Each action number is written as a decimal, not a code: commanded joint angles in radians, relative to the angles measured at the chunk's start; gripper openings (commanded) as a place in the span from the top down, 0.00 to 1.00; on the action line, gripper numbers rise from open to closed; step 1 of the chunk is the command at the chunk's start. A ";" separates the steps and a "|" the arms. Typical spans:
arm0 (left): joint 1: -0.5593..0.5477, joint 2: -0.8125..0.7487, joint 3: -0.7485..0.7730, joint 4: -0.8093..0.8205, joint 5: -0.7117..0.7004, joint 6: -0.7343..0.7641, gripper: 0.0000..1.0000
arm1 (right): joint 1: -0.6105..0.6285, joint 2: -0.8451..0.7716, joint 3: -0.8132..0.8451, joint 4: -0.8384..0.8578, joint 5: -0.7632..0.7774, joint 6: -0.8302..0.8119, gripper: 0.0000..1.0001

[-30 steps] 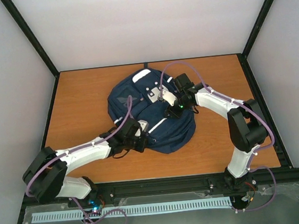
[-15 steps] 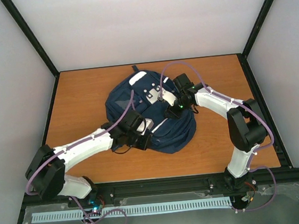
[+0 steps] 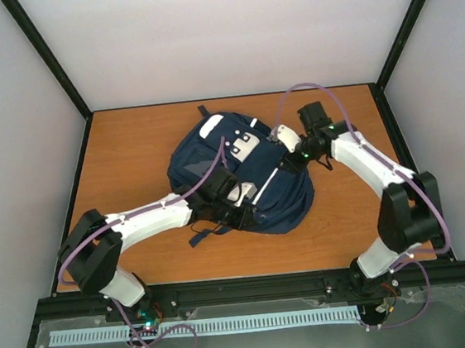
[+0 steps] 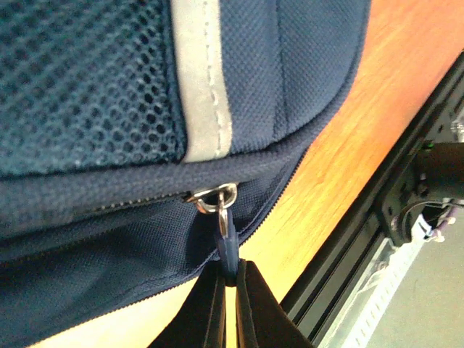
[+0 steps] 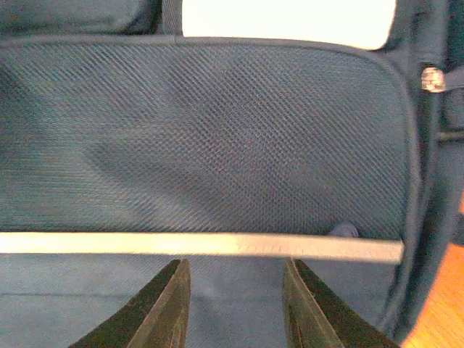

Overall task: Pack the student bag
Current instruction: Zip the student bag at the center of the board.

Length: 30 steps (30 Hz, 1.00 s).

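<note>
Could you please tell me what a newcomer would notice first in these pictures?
The navy student bag fills the middle of the orange table, with both arms reaching onto it. In the left wrist view, the left claw is shut on the blue zipper pull at the bag's edge. The right claw stands open over the bag's fabric, just below a grey stripe.
</note>
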 commanded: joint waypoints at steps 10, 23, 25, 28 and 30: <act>-0.070 0.364 0.396 0.240 0.041 -0.038 0.93 | -0.225 -0.292 -0.176 -0.163 0.066 -0.124 0.63; -0.070 0.159 0.326 0.062 -0.119 0.041 0.57 | -0.250 -0.383 -0.365 -0.158 -0.050 -0.199 0.57; -0.067 0.105 0.292 0.049 -0.187 0.032 0.55 | -0.210 -0.393 -0.387 -0.121 -0.042 -0.190 0.57; -0.064 0.047 0.236 0.057 -0.270 0.009 0.54 | -0.137 -0.400 -0.412 -0.066 -0.020 -0.157 0.58; -0.061 0.019 0.204 0.062 -0.327 -0.003 0.52 | -0.087 -0.397 -0.424 -0.025 -0.001 -0.125 0.58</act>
